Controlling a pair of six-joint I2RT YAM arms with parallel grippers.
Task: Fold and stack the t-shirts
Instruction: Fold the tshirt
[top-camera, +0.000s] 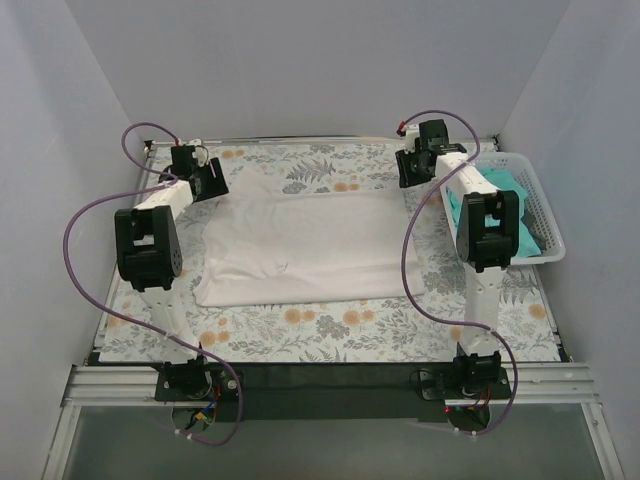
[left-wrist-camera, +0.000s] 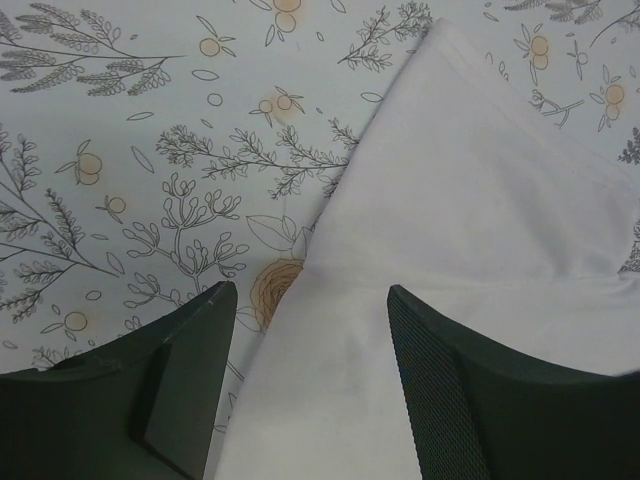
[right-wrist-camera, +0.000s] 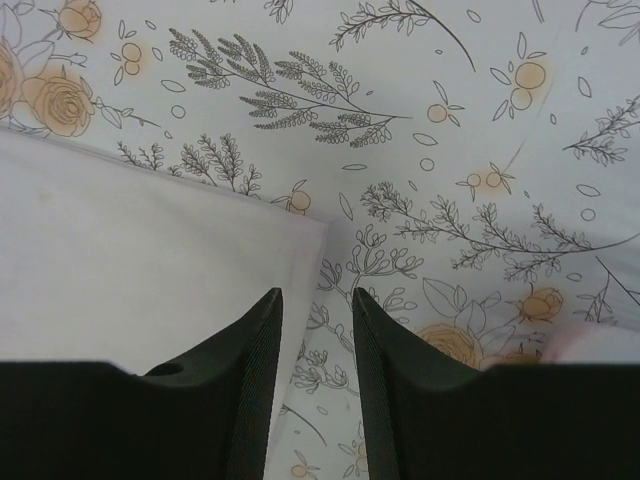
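White t-shirt (top-camera: 300, 245) lies flat mid-table, long axis L-R; teal t-shirt (top-camera: 528, 237) is in the basket (top-camera: 505, 160). Arms are at its far corners. Left gripper (left-wrist-camera: 310, 292) is spread wide, straddling the cloth edge. Right gripper (right-wrist-camera: 317, 295) is barely parted & empty, w/ the corner just ahead of its gap.

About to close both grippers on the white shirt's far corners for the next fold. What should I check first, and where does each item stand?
1. Left gripper open: ok, jaws wide.
2. Left gripper over cloth: ok, the white t-shirt shows between its fingers.
3. Right gripper open: ok, but the gap is narrow.
4. Right gripper on the corner: ok, the shirt's edge runs into the gap.
5. Fingers low enough to pinch cloth: cannot tell in any view.
6. Teal-green t-shirt out of the way: ok, it lies in the basket.
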